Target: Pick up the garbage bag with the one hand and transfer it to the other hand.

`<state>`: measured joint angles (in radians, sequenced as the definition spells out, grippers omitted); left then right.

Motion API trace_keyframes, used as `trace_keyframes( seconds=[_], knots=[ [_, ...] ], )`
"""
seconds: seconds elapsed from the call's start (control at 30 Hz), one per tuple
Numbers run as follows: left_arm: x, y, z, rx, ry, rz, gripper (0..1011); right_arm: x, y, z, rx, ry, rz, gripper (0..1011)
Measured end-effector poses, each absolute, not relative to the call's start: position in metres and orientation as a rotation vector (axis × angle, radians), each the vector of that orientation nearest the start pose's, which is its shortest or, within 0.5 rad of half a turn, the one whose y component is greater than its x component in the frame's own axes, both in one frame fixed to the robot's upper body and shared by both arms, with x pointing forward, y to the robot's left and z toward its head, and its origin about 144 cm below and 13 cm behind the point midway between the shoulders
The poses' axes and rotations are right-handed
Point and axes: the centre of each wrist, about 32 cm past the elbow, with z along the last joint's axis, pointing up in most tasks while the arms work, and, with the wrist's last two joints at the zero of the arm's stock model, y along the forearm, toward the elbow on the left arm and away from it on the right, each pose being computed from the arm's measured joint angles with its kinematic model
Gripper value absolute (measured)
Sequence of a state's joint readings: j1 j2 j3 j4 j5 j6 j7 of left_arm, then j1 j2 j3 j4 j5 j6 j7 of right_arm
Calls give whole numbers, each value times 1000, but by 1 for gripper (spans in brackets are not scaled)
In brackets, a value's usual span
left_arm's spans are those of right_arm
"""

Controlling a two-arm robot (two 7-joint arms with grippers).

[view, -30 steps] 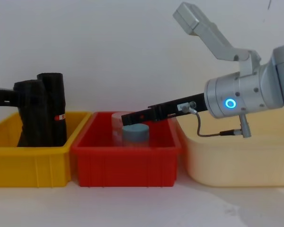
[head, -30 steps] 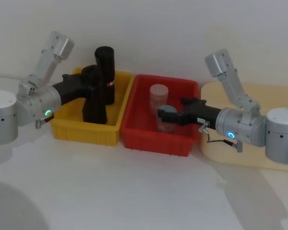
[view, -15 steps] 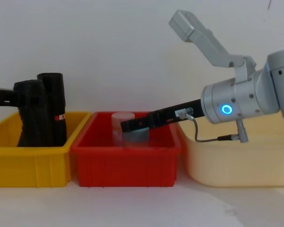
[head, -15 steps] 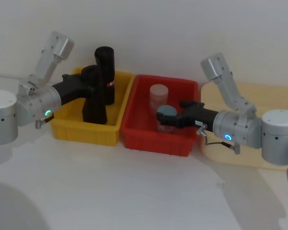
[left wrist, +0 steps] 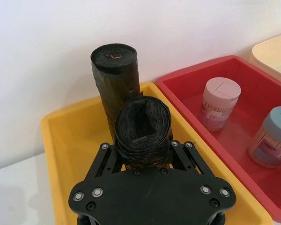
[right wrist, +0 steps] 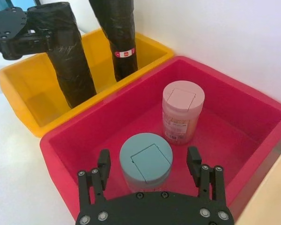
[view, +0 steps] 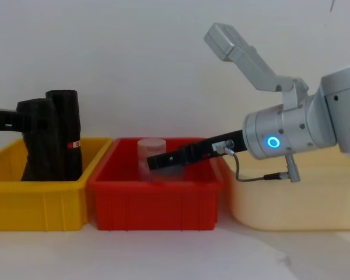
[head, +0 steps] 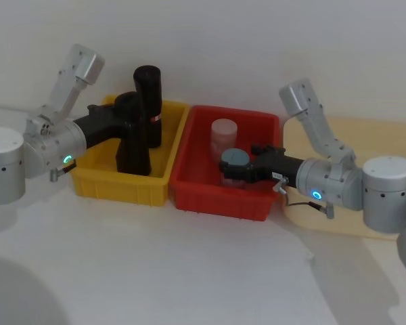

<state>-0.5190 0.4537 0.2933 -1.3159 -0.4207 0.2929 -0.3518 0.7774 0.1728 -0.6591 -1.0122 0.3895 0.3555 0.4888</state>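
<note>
The left hand (head: 125,122) is closed on the bag (head: 133,145), its fingers pressed to either side of the roll near the top. Below the hand, the bag's lower end sits down inside the yellow bin (head: 122,186). A slimmer roll (head: 149,101) stands just beyond the hand, touching the bag. The right hand (right wrist: 148,158) is well apart, low in the red bin (head: 216,196), holding nothing. Its fingers are spread wide on either side of a blue-lidded jar (left wrist: 273,136), with a pink-lidded jar (left wrist: 218,103) just past them.
</note>
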Motion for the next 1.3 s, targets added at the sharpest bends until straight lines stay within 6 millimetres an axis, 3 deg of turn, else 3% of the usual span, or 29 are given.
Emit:
trace_keyframes(
  seconds=[0.47,0.8,0.87,1.3],
  knots=[
    [583,312,1258,185,34,1099,365,630,-140,1239,-342,126,-672,998],
    [583,312,1258,185,34,1099,365,631,-140,1238,-340,126,-672,765],
    [583,312,1258,185,34,1099,365,631,-140,1238,-339,126,-671,677],
    [583,312,1258,185,34,1099,365,631,-140,1237,-338,127,-671,648]
  ],
)
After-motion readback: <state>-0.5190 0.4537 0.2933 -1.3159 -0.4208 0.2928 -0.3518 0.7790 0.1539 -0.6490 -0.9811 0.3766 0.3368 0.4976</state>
